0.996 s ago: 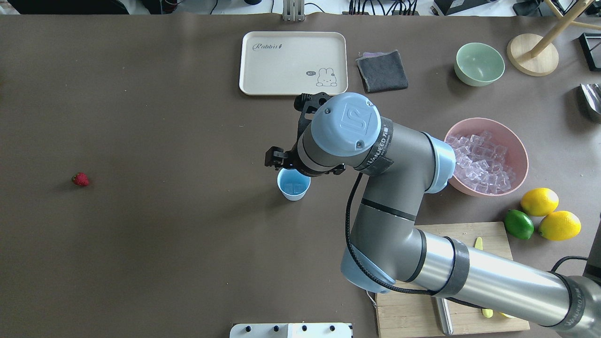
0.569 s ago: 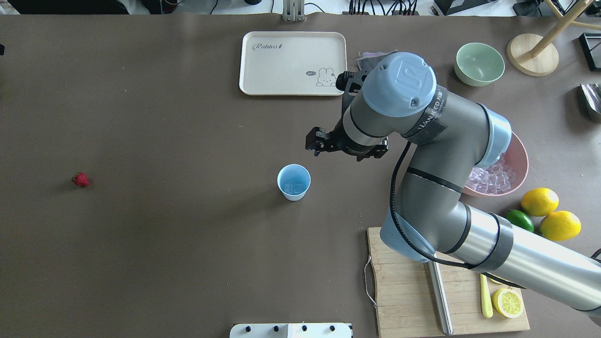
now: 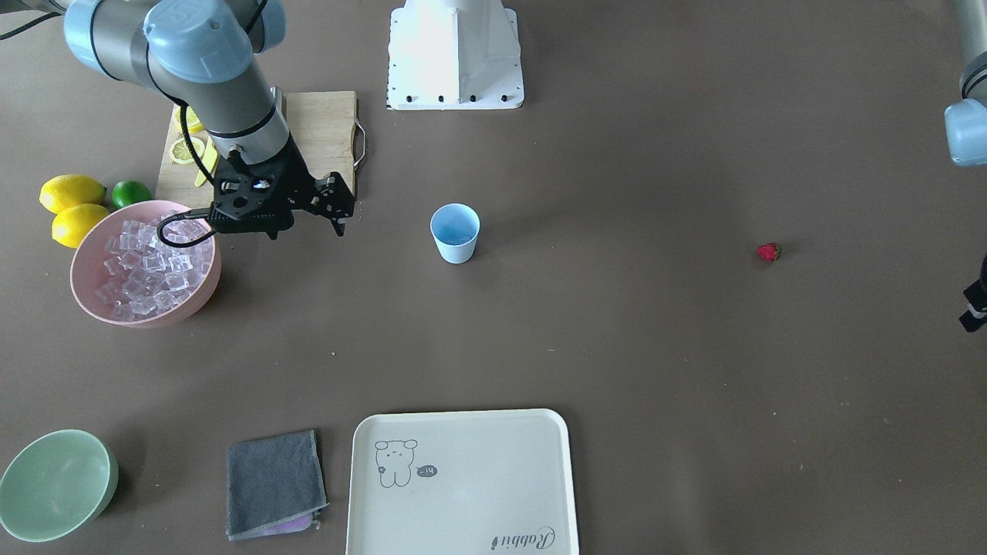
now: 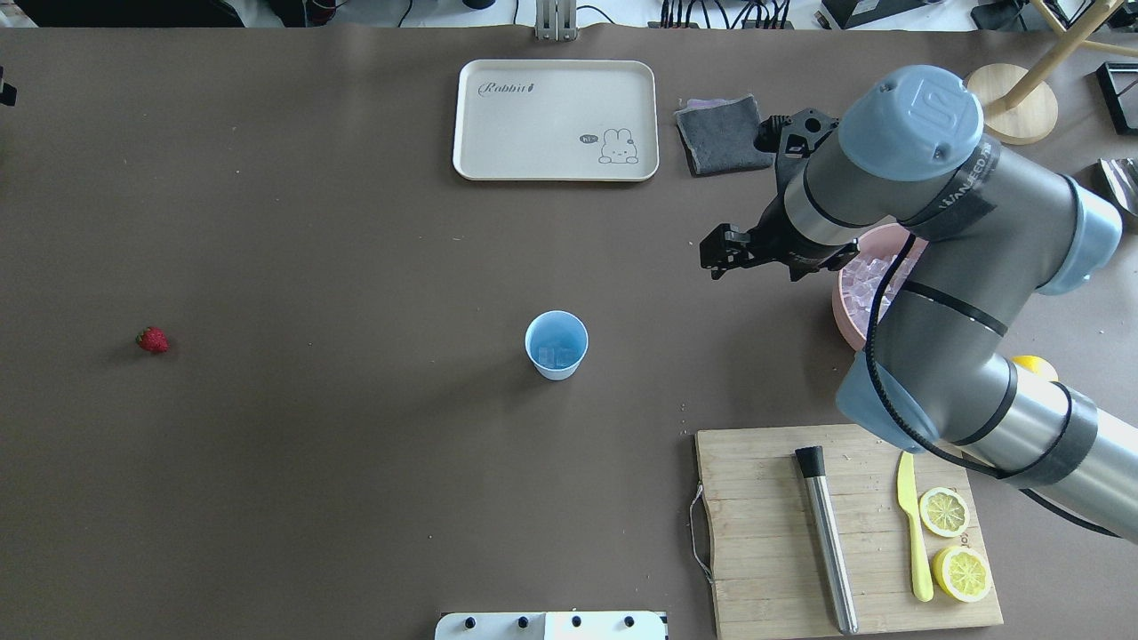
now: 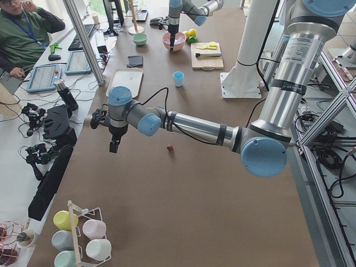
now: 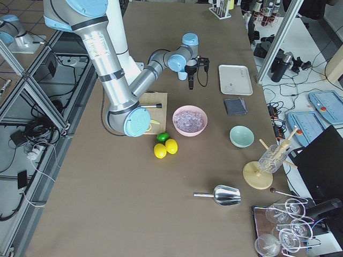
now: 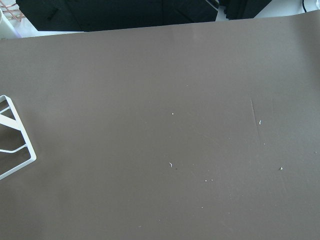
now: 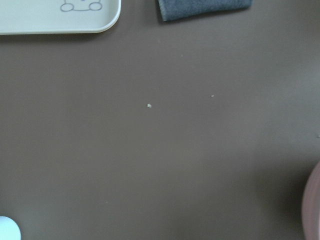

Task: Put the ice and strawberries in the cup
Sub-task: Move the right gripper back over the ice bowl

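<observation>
The light-blue cup (image 4: 556, 345) stands upright mid-table with a few ice cubes (image 4: 557, 356) in it; it also shows in the front view (image 3: 455, 231). More ice (image 3: 146, 266) fills the pink bowl (image 3: 197, 304). The strawberry (image 4: 152, 340) lies alone far to the left. My right gripper (image 4: 714, 258) hovers between the cup and the pink bowl, apart from both; it looks open and empty. My left gripper (image 3: 975, 305) shows only as a black bit at the table's left end, well away from the strawberry; I cannot tell its state.
A cream tray (image 4: 556, 120) and a grey cloth (image 4: 722, 133) lie at the far side. A green bowl (image 3: 54, 484) sits by the cloth. A cutting board (image 4: 765, 533) holds a muddler, a knife and lemon halves. Two lemons and a lime (image 3: 129, 193) sit by the pink bowl.
My right arm has swung from just above the cup to the right and away, to beside the pink bowl. The cup and strawberry have not moved.
</observation>
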`<state>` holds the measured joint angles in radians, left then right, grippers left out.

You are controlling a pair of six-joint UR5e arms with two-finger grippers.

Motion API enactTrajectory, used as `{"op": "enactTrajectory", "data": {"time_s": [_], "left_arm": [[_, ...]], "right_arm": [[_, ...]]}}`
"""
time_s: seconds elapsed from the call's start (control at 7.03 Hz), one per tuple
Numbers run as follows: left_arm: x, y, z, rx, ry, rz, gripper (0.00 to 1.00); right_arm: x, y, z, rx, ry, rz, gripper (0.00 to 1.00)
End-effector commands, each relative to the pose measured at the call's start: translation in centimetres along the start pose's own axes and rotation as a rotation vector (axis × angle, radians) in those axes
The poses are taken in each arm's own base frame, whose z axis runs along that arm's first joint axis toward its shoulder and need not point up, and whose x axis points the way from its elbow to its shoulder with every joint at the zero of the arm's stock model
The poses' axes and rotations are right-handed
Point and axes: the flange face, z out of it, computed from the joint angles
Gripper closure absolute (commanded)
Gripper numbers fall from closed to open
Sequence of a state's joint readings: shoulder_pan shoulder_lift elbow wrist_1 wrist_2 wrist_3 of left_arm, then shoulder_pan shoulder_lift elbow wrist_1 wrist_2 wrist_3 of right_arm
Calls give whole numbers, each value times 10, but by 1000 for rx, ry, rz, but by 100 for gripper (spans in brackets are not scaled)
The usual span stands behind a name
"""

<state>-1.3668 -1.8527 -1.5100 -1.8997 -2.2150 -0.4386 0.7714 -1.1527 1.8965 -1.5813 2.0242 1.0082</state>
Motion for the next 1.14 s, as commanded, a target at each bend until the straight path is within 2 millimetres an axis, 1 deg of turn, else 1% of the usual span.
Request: {"op": "enactTrajectory", "data": {"time_s": [0.0, 0.14, 0.43, 0.57, 0.71, 0.85, 1.0], "left_arm": [[1, 1, -1, 3, 1, 2, 3], [2, 1, -3, 5, 2, 4, 3], [3, 1, -4, 6, 3, 5, 3], [3, 1, -4, 6, 3, 5, 3], [4, 1, -5, 7, 3, 6, 3], [4, 0, -5, 7, 3, 6, 3], [5, -1, -5, 7, 3, 6, 3]], "right_arm": [[83, -17, -6, -24, 42, -110, 0], [104, -16, 4, -36, 74, -206, 0], [127, -19, 7, -49, 96, -340, 0], [132, -20, 10, -54, 98, -371, 0], [139, -23, 18, -69, 108, -406, 0], [147, -26, 31, -90, 124, -400, 0], [148, -28, 37, -99, 129, -396, 0]]}}
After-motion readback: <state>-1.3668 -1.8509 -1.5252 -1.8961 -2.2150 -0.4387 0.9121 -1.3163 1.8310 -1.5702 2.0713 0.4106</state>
